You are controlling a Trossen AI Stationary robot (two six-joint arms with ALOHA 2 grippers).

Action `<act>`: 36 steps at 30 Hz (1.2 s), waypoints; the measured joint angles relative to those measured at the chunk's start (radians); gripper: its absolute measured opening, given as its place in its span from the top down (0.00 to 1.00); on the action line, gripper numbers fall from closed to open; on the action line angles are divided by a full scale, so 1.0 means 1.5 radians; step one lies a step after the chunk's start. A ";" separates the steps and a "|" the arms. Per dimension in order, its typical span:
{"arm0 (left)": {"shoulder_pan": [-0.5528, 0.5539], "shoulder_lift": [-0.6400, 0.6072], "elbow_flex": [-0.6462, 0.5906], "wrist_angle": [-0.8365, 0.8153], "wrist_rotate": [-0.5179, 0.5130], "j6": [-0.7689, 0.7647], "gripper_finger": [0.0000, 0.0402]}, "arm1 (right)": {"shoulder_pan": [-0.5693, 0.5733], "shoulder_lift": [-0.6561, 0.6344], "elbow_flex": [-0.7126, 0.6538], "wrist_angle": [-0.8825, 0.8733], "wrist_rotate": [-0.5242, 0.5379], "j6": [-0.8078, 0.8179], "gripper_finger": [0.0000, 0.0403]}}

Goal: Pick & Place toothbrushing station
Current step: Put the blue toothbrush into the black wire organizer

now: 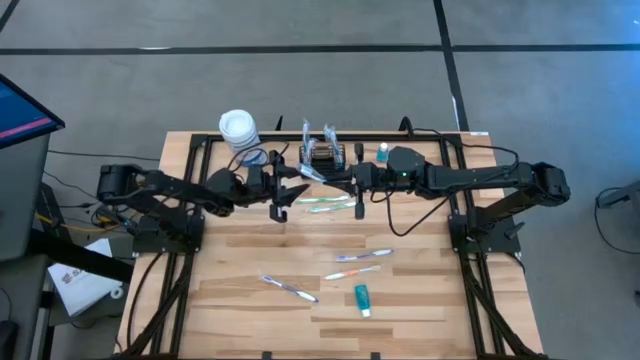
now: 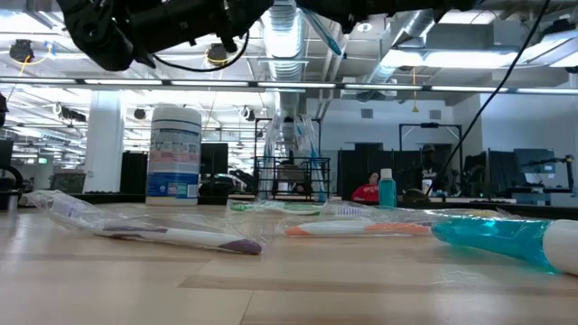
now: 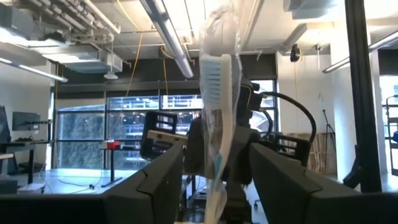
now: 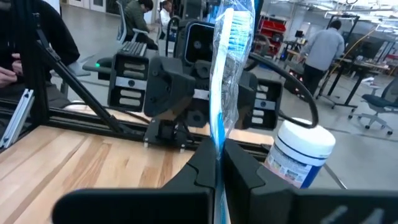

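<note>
Nearest the front edge of the table (image 1: 240, 320) lie several wrapped toothbrushes and a teal toothpaste tube (image 1: 362, 299), well apart from both arms. Farther back, the two grippers meet over the middle: the right gripper (image 4: 216, 163) is clenched on a wrapped blue-bristled toothbrush (image 4: 225, 68) that stands upright between its fingers, while the left gripper (image 3: 216, 163) faces it with fingers spread and the same brush between them (apparently a handover, its grip about to close). Farthest, the toothbrushing station (image 1: 324, 156) sits at the back edge, just behind both grippers and beside the white-lidded canister (image 1: 238, 128), so the left arm seems placed to take the upright brush and carry it there.
</note>
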 joint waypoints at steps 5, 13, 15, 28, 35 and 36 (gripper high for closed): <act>-0.001 0.042 0.043 -0.001 0.000 0.000 0.52 | 0.000 0.000 0.000 -0.002 0.000 0.000 0.99; -0.001 0.065 0.071 0.001 0.001 0.000 0.52 | 0.000 0.000 0.000 -0.009 0.000 -0.003 0.99; -0.001 0.065 0.071 0.000 0.001 0.000 0.52 | 0.000 0.000 0.000 -0.009 0.000 -0.003 0.99; -0.001 0.061 0.071 0.027 0.039 -0.013 0.60 | 0.000 0.000 0.000 -0.006 0.000 -0.004 0.99; -0.001 0.061 0.071 0.027 0.039 -0.016 0.69 | 0.000 0.000 0.000 -0.006 0.000 -0.004 0.99; -0.001 0.061 0.071 0.027 0.039 -0.016 0.71 | 0.000 0.000 0.000 -0.006 0.000 -0.004 0.99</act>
